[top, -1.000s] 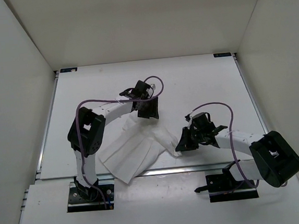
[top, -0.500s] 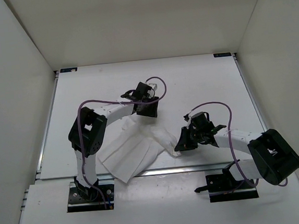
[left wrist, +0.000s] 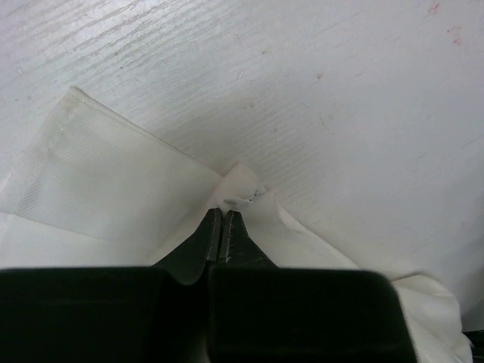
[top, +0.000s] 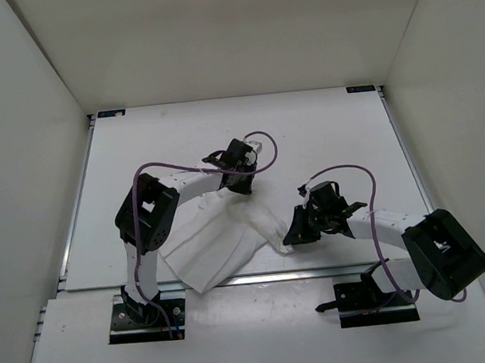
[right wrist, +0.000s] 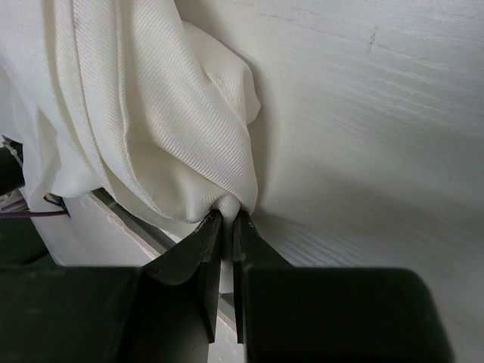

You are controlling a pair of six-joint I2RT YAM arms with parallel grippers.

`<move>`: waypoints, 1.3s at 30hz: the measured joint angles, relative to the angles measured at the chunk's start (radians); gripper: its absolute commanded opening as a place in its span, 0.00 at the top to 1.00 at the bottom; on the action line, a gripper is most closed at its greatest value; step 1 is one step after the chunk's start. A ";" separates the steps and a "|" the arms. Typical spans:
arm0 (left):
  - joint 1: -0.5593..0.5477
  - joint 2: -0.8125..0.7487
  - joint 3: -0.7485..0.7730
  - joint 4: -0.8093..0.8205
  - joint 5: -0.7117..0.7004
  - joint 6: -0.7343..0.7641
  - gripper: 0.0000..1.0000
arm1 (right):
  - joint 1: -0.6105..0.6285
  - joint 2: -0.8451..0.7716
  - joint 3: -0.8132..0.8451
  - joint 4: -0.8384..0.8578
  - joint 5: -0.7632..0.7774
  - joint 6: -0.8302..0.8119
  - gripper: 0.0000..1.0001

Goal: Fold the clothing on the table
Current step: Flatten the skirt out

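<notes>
The clothing (top: 218, 245) is a crumpled white fabric piece lying near the front edge of the table (top: 332, 131), between the two arms. My left gripper (top: 242, 190) is at its far corner. In the left wrist view that gripper (left wrist: 221, 215) is shut, with a small pucker of the clothing (left wrist: 98, 189) pinched at its tips. My right gripper (top: 288, 239) is at the fabric's right end. In the right wrist view it (right wrist: 227, 218) is shut on a bunched fold of the clothing (right wrist: 151, 113), which drapes away in thick folds.
White enclosure walls stand on three sides of the table. A metal rail (top: 259, 278) runs along the front edge, just below the fabric. The arm bases (top: 148, 317) and their purple cables (top: 343, 171) sit at the near side.
The left gripper has come down and a little to the right onto the fabric's far corner, and has gone from open to shut. The right gripper holds its fold almost unmoved.
</notes>
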 measured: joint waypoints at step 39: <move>0.365 -0.822 -0.064 -0.011 0.263 -0.192 1.00 | -0.266 0.087 1.065 -0.601 -0.203 -0.129 0.99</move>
